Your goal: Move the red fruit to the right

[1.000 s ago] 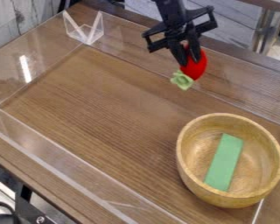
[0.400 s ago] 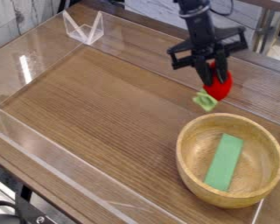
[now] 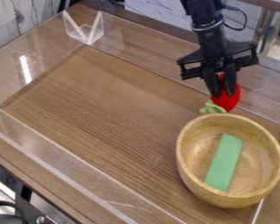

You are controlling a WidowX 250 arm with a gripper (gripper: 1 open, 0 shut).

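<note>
Hanging pinched in the hand point(image 3: 222, 87), red fruit point(image 3: 227, 98) points cap-down.

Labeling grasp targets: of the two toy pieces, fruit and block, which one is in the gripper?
The red fruit, with its green cap, clamped in the gripper just beyond the wooden bowl. The flat green block lies inside the bowl.

A wooden bowl point(image 3: 192, 140) sits on the counter point(image 3: 95, 96) at lower right, with a flat green block point(image 3: 227, 160) lying inside it.
</note>
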